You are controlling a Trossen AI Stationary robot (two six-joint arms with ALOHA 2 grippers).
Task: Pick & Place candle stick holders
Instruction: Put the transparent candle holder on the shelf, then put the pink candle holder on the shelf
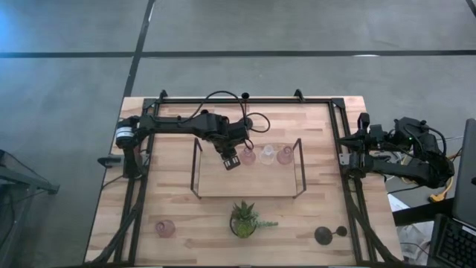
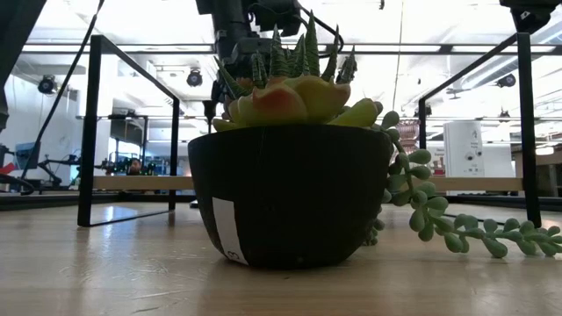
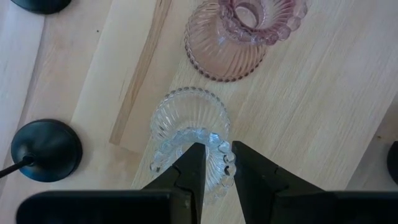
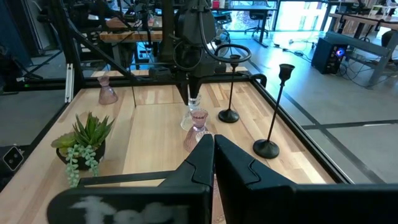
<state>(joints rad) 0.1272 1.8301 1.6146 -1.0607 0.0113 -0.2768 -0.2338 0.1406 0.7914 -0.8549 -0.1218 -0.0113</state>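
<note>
My left gripper (image 1: pixel 230 159) (image 3: pixel 214 163) points down over the wire-framed wooden tray (image 1: pixel 245 187), shut on a clear ribbed glass candle stick holder (image 3: pixel 189 118). A pink glass holder (image 3: pixel 233 37) (image 1: pixel 248 155) stands on its base just beyond. Past it on the tray are a clear holder (image 1: pixel 268 154) and a pink one (image 1: pixel 284 155). Two tall black thin-stemmed holders (image 4: pixel 229 87) (image 4: pixel 273 106) stand on round bases beside the tray. My right gripper (image 4: pixel 213 146) is shut and idle at the table's right edge (image 1: pixel 358 149). My left gripper holds the clear holder by its scalloped top rim (image 3: pixel 225 158). One finger (image 3: pixel 189 171) appears to be inside the mouth and the other (image 3: pixel 252 171) outside. The fingers come from above, pointing down. The holder is upright below them; whether its base touches the tray, I cannot tell.
A green potted plant (image 1: pixel 244 218) (image 2: pixel 290 184) stands near the front edge. A pink holder (image 1: pixel 165 227) is at the front left and a black one (image 1: pixel 323 236) at the front right. The tray's black wire frame (image 1: pixel 195 167) rises around the board.
</note>
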